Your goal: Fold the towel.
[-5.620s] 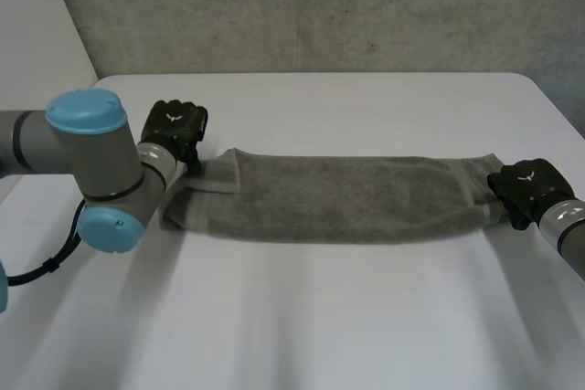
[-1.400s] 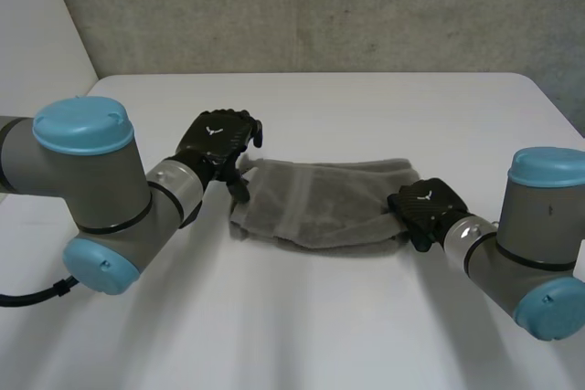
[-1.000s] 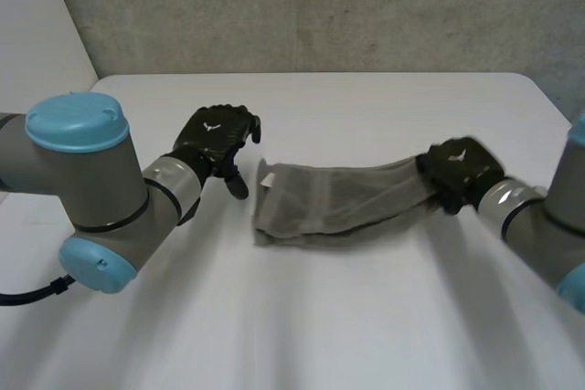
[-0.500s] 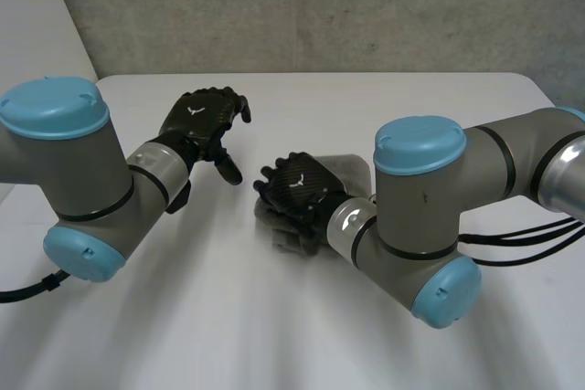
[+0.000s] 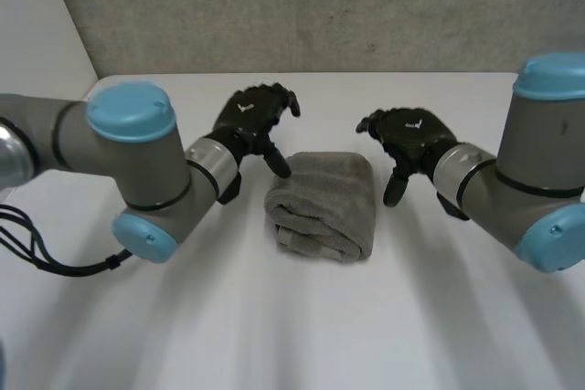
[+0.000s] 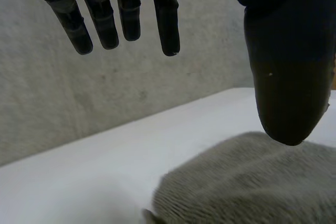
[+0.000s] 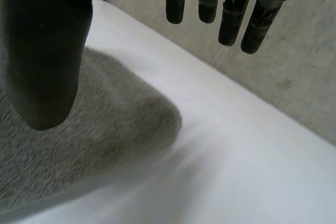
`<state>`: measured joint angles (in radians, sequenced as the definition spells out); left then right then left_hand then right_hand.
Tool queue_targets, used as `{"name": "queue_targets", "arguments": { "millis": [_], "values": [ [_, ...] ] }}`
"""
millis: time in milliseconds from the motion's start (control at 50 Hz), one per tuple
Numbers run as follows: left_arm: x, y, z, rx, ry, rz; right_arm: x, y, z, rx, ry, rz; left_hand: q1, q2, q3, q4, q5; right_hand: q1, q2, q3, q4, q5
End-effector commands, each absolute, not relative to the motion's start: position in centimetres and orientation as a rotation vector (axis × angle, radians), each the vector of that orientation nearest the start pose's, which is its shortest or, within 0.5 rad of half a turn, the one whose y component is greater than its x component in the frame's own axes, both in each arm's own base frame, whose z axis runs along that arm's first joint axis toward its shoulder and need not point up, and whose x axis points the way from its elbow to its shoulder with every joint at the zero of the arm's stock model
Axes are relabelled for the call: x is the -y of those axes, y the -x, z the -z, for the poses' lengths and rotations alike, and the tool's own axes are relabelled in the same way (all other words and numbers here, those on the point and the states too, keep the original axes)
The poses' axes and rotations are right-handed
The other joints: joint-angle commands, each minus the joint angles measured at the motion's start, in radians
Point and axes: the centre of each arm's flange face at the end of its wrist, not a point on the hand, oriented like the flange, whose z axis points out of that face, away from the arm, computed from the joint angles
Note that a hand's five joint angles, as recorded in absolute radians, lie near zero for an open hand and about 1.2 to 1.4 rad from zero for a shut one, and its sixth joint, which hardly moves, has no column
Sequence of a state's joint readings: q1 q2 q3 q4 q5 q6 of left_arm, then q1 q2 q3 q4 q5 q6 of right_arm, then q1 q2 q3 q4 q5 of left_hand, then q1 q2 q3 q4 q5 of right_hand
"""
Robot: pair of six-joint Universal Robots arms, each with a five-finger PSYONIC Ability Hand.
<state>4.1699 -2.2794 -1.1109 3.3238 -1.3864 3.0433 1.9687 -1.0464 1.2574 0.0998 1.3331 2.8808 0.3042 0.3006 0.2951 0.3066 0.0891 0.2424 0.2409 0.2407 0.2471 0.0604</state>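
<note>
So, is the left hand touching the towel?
Cannot tell. In head view the left hand puts its thumb over the towel edge; its wrist view shows neither contact nor gap.

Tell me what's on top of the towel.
Nothing lies on the towel. Left hand and right hand, both open, flank it. Its inner folds are covered.

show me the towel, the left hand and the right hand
towel (image 5: pixel 324 200), head view, middle of the folded top
left hand (image 5: pixel 251 114), head view, back of the hand
right hand (image 5: pixel 411 130), head view, back of the hand
</note>
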Motion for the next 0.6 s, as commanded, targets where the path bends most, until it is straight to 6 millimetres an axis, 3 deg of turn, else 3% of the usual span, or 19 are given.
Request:
{"name": "queue_targets", "arguments": {
  "millis": [20, 160, 200, 420, 560, 600],
  "values": [
    [30.9, 36.9, -15.8, 1.901, 0.635, -1.591, 30.0, -29.9, -17.3, -2.195, 0.866, 1.536, -0.061, -0.058, -0.052, -0.064, -0.021, -0.068, -0.066, -0.066, -0.073, -0.06],
    [29.8, 36.4, -13.1, 1.996, 0.654, -1.496, 30.3, -30.2, -14.9, -2.205, 0.673, 1.453, -0.05, -0.046, -0.04, -0.052, -0.009, -0.068, -0.066, -0.066, -0.073, -0.06],
    [28.4, 35.5, -11.9, 2.058, 0.662, -1.429, 30.3, -30.2, -14.2, -2.207, 0.62, 1.435, -0.047, -0.043, -0.038, -0.049, -0.006, -0.068, -0.066, -0.066, -0.073, -0.06],
    [26.6, 34.3, -14.6, 2.04, 0.655, -1.453, 29.5, -30.8, -11.9, -2.242, 0.545, 1.366, -0.05, -0.046, -0.04, -0.052, -0.009, -0.068, -0.066, -0.066, -0.073, -0.06],
    [26.2, 34.0, -14.6, 2.048, 0.653, -1.452, 29.8, -30.3, -12.4, -2.302, 0.505, 1.44, -0.047, -0.043, -0.038, -0.049, -0.006, -0.068, -0.066, -0.066, -0.073, -0.06],
    [26.3, 34.1, -14.8, 2.042, 0.651, -1.461, 29.7, -30.4, -13.6, -2.29, 0.505, 1.469, -0.05, -0.046, -0.04, -0.052, -0.009, -0.068, -0.066, -0.066, -0.073, -0.06]
  ]
}}
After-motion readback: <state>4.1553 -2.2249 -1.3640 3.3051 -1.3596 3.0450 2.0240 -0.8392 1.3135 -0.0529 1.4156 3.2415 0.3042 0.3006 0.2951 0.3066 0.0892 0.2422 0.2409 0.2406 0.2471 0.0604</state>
